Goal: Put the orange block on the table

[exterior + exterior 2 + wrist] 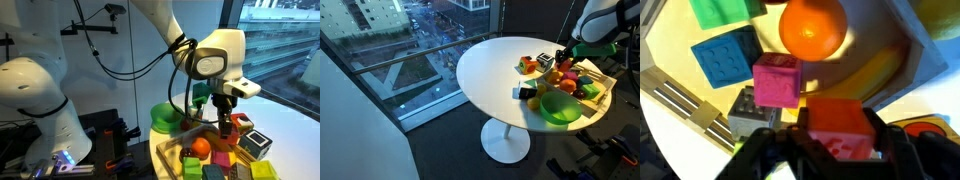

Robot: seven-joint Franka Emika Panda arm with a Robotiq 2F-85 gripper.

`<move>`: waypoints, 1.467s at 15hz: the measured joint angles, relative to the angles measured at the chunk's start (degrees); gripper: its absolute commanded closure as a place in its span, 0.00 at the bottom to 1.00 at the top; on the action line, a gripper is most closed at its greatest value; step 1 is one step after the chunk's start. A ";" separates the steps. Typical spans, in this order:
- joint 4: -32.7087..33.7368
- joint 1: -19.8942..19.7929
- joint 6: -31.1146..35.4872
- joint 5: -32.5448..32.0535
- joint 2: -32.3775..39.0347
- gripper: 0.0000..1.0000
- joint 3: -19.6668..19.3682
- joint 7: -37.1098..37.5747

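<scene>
Hand (837,148) closed on the orange block (840,122), centred between its fingers (765,155), near a pink cube (775,82).

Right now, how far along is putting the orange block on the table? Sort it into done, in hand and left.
Done: the tool sits over the wooden tray, the orange block between its fingers. In hand: lifting the block clear. Left: carry it to the white table and release it.

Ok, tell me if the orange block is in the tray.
Out: the orange block, in the gripper, is above the tray rim.
</scene>
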 measured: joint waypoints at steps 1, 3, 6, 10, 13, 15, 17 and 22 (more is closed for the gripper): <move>0.33 0.55 -0.52 -0.21 0.00 0.69 0.17 0.39; 1.09 1.69 -1.63 -0.80 0.00 0.69 0.54 1.63; 2.17 3.16 -3.22 -1.86 0.01 0.69 1.33 3.49; 3.02 4.00 -4.64 -2.55 0.02 0.44 1.92 4.47; 3.05 3.95 -4.72 -2.57 0.03 0.44 1.91 4.47; 3.06 3.94 -4.72 -2.58 0.03 0.44 1.92 4.47; 3.06 3.94 -4.72 -2.58 0.03 0.44 1.92 4.47; 3.03 3.90 -4.65 -2.59 0.27 0.69 2.42 4.47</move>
